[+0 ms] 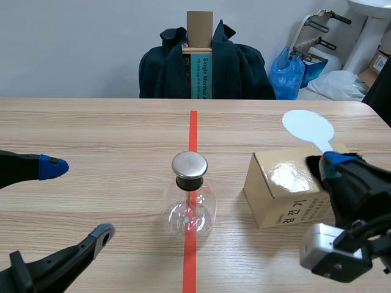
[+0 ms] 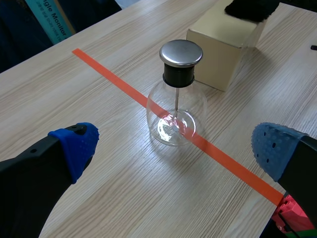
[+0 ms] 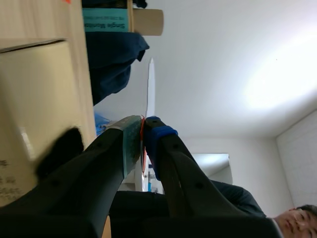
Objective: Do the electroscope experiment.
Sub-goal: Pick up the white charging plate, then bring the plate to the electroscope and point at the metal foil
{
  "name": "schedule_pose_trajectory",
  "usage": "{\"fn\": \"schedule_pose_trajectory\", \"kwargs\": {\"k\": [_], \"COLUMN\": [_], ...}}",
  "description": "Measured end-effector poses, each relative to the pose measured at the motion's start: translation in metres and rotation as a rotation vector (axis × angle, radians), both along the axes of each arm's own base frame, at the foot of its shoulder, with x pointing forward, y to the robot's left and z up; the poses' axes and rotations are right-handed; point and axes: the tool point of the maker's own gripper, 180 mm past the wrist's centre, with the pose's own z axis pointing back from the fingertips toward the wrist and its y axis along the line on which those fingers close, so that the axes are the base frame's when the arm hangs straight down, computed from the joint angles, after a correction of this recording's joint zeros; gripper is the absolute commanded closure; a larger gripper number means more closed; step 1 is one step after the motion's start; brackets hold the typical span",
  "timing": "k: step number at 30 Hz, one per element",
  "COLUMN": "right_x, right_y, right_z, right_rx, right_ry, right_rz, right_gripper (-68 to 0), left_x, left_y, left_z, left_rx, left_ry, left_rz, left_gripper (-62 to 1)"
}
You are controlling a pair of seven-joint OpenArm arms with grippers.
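Note:
A clear glass electroscope flask (image 1: 189, 204) with a round metal cap (image 1: 189, 165) stands on the red tape line at the table's middle. From the left wrist view the flask (image 2: 176, 114) is ahead of my left gripper (image 2: 176, 151), which is open and empty; in the scene view that gripper (image 1: 78, 200) is to the flask's left. My right gripper (image 1: 333, 162) is shut on the handle of a pale flat paddle (image 1: 308, 127) over a tan cardboard box (image 1: 287, 189). The paddle (image 3: 150, 87) shows edge-on between the fingers (image 3: 124, 144). A black cloth (image 2: 247, 7) lies on the box.
A chair draped with a dark jacket (image 1: 238, 67), holding a tall carton (image 1: 200, 58), stands beyond the far table edge. A blue bag (image 1: 287, 76) and white gear lie on the floor at the back right. A person (image 3: 292, 218) shows behind the right gripper.

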Motion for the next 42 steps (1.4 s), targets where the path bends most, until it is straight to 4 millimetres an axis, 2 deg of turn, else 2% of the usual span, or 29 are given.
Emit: {"fn": "schedule_pose_trajectory", "kwargs": {"k": [4, 8, 14, 17, 23, 24, 27, 28, 31, 32, 38, 42], "right_x": [0.011, 0.022, 0.023, 0.020, 0.016, 0.015, 0.013, 0.013, 0.012, 0.012, 0.011, 0.011], "right_y": [-0.004, -0.012, -0.012, -0.007, 0.001, 0.002, 0.004, 0.005, 0.006, 0.006, 0.008, 0.009], "right_z": [0.035, 0.082, 0.145, 0.161, 0.174, 0.176, 0.180, 0.181, 0.181, 0.182, 0.182, 0.181], "right_rx": [0.043, 0.077, 0.118, 0.136, 0.152, 0.155, 0.161, 0.162, 0.164, 0.172, 0.181, 0.188], "right_ry": [-0.073, -0.192, -0.357, -0.397, -0.429, -0.433, -0.444, -0.446, -0.447, -0.445, -0.444, -0.434], "right_rz": [-0.005, -0.024, -0.022, -0.006, 0.018, 0.021, 0.029, 0.030, 0.035, 0.044, 0.058, 0.066], "right_gripper": [-0.6, -0.6, -0.6, -0.6, -0.6, -0.6, -0.6, -0.6, -0.6, -0.6, -0.6, -0.6], "left_x": [0.000, 0.000, 0.000, 0.000, 0.000, -0.001, -0.001, -0.001, 0.001, 0.003, 0.020, 0.036], "left_y": [0.000, 0.000, 0.000, 0.000, 0.001, 0.001, 0.002, 0.002, 0.006, 0.007, 0.012, 0.010], "left_z": [0.000, 0.000, 0.000, 0.000, -0.003, -0.004, -0.007, -0.008, -0.019, -0.025, -0.061, -0.072], "left_rx": [0.000, 0.000, 0.000, 0.000, 0.012, 0.016, 0.027, 0.028, 0.047, 0.049, 0.033, -0.029], "left_ry": [0.000, 0.000, 0.000, 0.000, 0.011, 0.015, 0.026, 0.029, 0.058, 0.068, 0.117, 0.100], "left_rz": [0.000, 0.000, 0.000, 0.000, 0.001, 0.001, 0.003, 0.004, 0.012, 0.015, 0.032, 0.024], "left_gripper": [-62.3, -62.3, -62.3, -62.3, -62.3, -57.4, -26.9, -18.9, -4.4, -2.5, -2.7, -2.7]}}
